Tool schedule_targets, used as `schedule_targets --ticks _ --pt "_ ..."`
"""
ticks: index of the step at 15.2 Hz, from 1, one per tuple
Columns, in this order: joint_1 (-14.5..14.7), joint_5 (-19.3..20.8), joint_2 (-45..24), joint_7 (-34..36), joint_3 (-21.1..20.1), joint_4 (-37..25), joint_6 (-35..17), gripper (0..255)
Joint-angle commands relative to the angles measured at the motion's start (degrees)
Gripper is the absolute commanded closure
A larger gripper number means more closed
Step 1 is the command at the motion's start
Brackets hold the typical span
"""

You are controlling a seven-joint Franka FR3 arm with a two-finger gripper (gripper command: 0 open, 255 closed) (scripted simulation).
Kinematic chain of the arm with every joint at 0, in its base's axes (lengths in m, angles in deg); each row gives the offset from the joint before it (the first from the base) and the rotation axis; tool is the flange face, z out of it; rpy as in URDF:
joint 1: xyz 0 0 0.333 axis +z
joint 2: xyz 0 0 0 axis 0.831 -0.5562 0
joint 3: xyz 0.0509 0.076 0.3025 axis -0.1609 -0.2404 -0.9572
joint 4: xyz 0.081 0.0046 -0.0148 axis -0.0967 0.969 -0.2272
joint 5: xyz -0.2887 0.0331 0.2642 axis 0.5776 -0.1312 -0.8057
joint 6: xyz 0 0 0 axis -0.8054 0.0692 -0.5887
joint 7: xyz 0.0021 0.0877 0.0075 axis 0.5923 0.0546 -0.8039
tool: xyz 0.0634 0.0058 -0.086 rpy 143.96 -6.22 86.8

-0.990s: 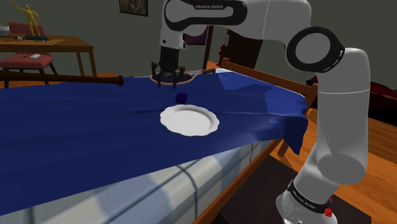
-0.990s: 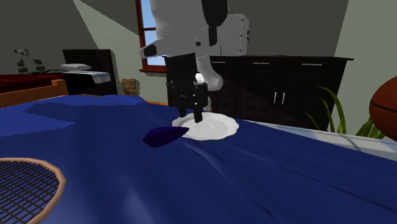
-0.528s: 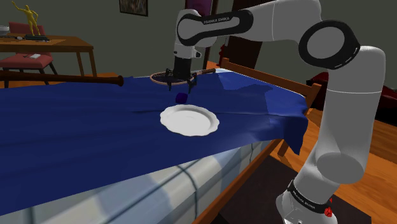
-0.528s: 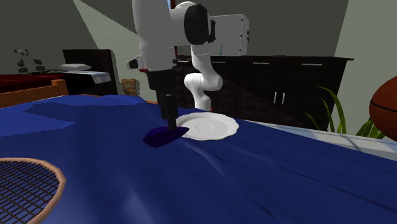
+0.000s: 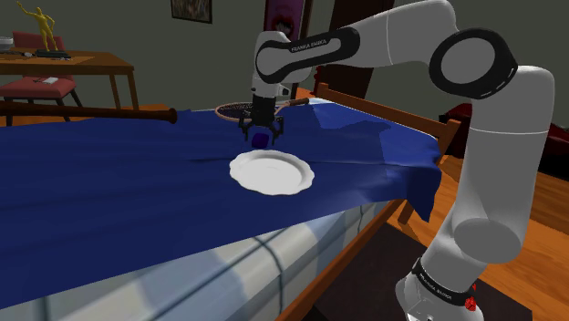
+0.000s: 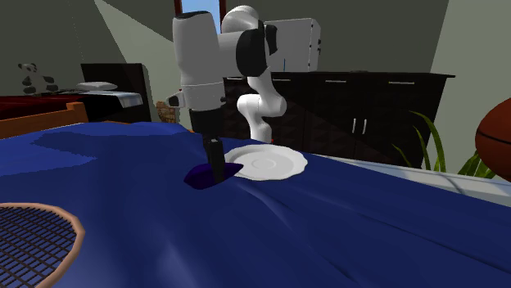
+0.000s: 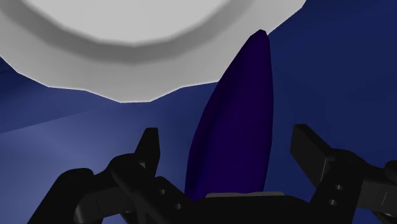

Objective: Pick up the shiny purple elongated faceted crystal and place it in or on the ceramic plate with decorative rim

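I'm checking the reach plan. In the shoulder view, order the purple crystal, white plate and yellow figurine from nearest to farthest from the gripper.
1. Purple crystal, between the open fingers of the gripper.
2. White plate, just camera-side of it on the blue cover.
3. Yellow figurine, on the wooden table, the view's far upper left.
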Motion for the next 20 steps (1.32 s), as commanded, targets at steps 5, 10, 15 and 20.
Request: schedule_targets --ticks 5,10,15,20 --pt "0.1 0.0 -0.2 0.1 0.0 0.3 -0.6 0" --pt "0.1 0.0 -0.2 0.1 0.0 0.3 -0.6 255" --pt "0.1 0.0 -0.2 0.1 0.0 0.3 -0.6 255" --pt "0.1 0.0 0.1 0.1 0.0 -0.7 0.8 255"
